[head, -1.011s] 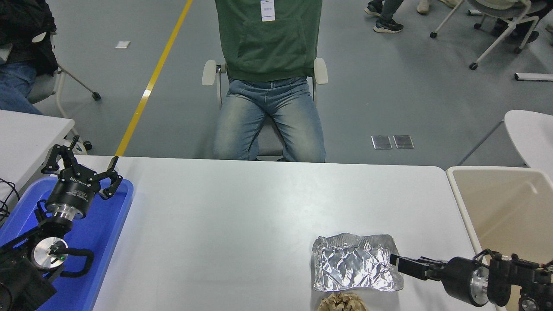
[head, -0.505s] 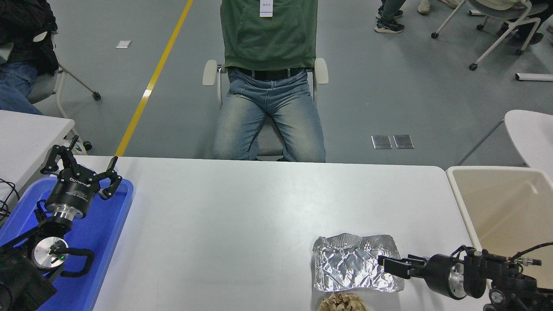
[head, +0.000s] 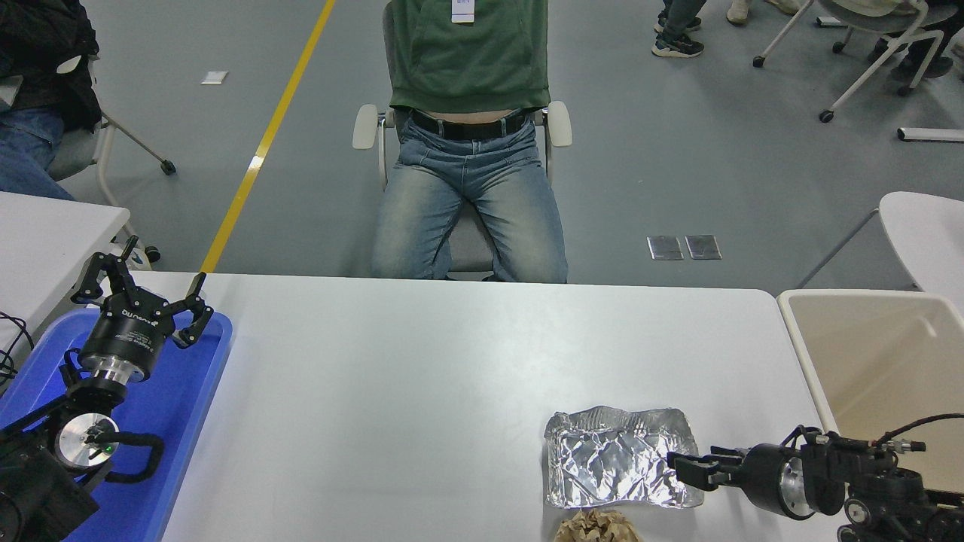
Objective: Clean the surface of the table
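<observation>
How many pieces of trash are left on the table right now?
2: crumpled foil at the near right, by the right gripper; brown paper wad just below it, cut off by the frame edge.

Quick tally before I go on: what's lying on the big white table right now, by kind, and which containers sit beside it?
Crumpled silver foil sheet, at the right gripper: 1
Crumpled brown paper wad, at the near edge: 1
Blue plastic tray, left side: 1
Beige rectangular plastic bin, right side: 1
Total: 4

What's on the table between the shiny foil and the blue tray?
Nothing. In the head view, only bare white table lies between the foil and blue tray.
</observation>
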Controlling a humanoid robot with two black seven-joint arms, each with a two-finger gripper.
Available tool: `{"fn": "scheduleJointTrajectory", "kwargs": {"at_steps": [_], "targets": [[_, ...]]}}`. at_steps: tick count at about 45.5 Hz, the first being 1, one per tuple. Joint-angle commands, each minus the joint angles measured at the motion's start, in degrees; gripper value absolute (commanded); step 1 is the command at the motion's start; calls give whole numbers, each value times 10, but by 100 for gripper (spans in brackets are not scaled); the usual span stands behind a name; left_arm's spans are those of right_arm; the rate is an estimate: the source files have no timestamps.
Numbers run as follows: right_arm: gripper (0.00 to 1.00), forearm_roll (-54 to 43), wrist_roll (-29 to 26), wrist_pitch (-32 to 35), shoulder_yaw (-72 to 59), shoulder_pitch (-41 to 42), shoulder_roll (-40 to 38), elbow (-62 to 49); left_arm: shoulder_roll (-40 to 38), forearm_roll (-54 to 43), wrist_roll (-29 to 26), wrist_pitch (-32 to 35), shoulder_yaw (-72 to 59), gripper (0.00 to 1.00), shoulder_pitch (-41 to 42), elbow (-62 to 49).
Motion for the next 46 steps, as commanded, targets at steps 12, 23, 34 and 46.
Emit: {"fn": "scheduleJointTrajectory", "kwargs": {"at_steps": [12,23,34,46], "targets": [[0,3,-17,42,8,10,-49,15,0,0,0,0,0,100,0,0],[0,12,-17,45,26,11,-129,85,0,0,0,0,0,100,0,0],[0,79,-17,53,28,26,-226,166,0,0,0,0,0,100,0,0],[0,155,-17,98,41,48,-326,216,0,0,0,0,0,100,0,0]]}}
